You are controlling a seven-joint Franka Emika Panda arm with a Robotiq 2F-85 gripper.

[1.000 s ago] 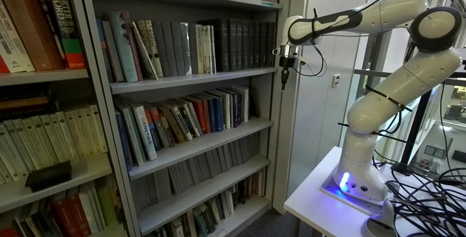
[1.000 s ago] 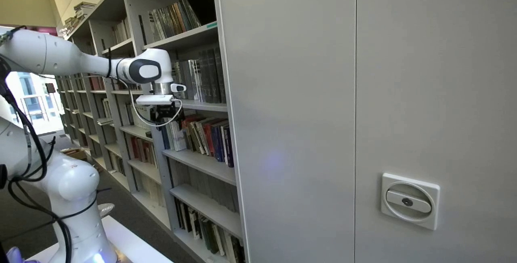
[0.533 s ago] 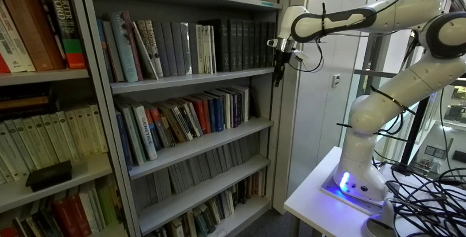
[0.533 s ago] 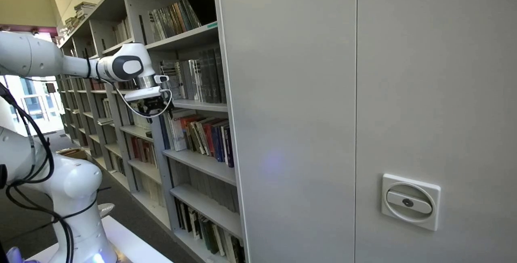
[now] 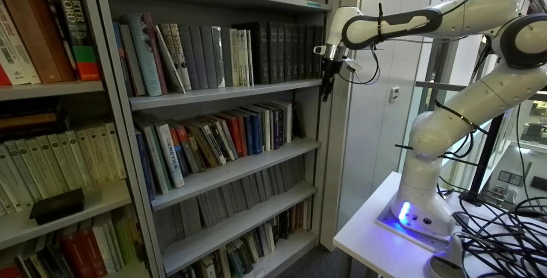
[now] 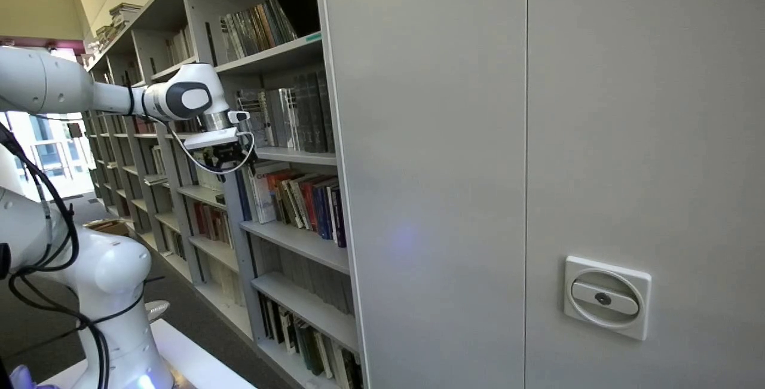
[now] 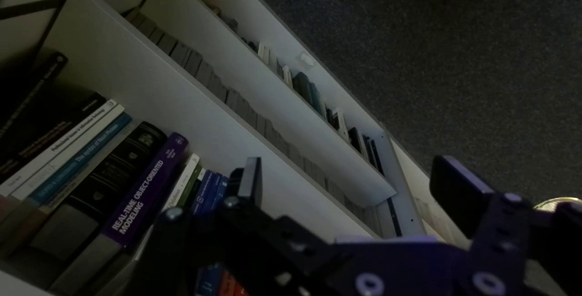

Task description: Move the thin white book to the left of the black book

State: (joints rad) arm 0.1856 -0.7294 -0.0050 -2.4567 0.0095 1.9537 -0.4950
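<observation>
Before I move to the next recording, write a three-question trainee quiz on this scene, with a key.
1. What, if anything, does the pincer hold?
2. True or false: in an exterior view, the row of dark volumes stands higher up than the GENETICS book.
3. In the wrist view, the spine of the REAL-TIME OBJECT-ORIENTED MODELING book is (a) white, (b) purple, (c) green.

Key: 1. nothing, it is open; 2. true; 3. b.

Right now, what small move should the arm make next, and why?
Probably tilt the fingers toward the slim pale books beside the black volumes: the fingers stand open and empty, pointing mostly down, while those books stand upright on the shelf. Which one the task means, I can't tell.
</observation>
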